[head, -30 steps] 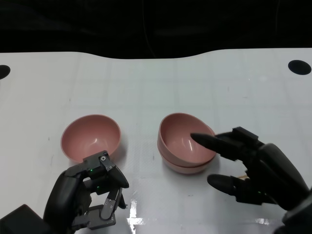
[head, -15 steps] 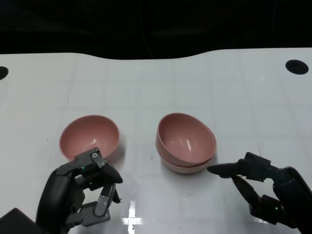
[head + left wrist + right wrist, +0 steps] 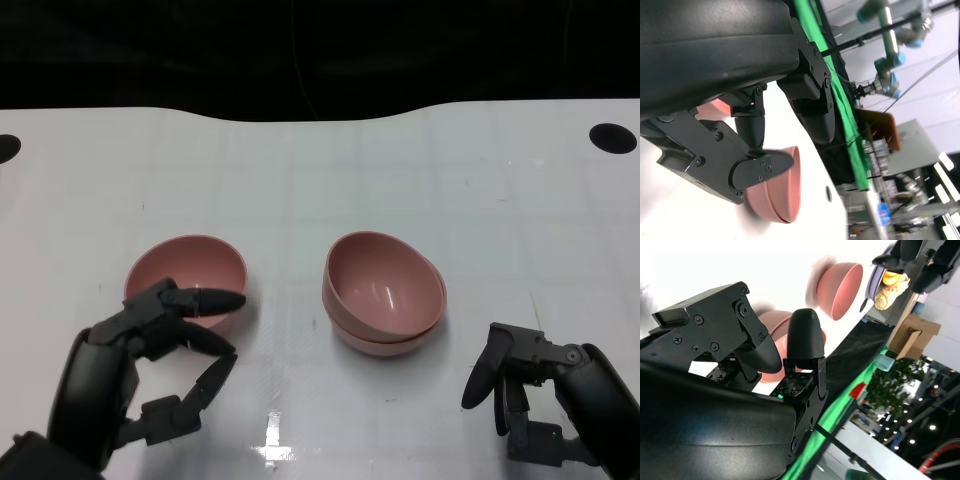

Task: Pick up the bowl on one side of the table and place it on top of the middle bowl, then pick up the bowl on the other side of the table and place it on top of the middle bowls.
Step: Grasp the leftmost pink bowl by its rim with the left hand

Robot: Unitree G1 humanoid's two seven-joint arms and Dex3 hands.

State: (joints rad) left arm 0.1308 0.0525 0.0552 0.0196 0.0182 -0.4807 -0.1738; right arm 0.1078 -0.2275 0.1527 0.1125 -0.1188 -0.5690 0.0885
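Observation:
A single pink bowl (image 3: 185,278) stands on the left of the white table (image 3: 320,180). In the middle, a second pink bowl (image 3: 385,280) lies tilted inside a lower pink bowl (image 3: 375,342). My left hand (image 3: 150,365) is spread, its fingers (image 3: 205,298) over the left bowl's near rim and its thumb apart below; it holds nothing. My right hand (image 3: 540,400) hangs near the front edge, right of the stack and apart from it, empty, its fingers pointing down. The right wrist view shows the stack (image 3: 771,322) behind its fingers and the left bowl (image 3: 840,284) beyond.
Round black holes mark the table's far right (image 3: 613,137) and far left (image 3: 5,148). The table's curved back edge meets a dark backdrop. Bare white surface lies between the two bowl positions and beyond them.
My right hand has moved away from the upper bowl, pulled back toward the front edge and dropped its fingers. My left hand has uncurled and reached its fingers to the left bowl's rim.

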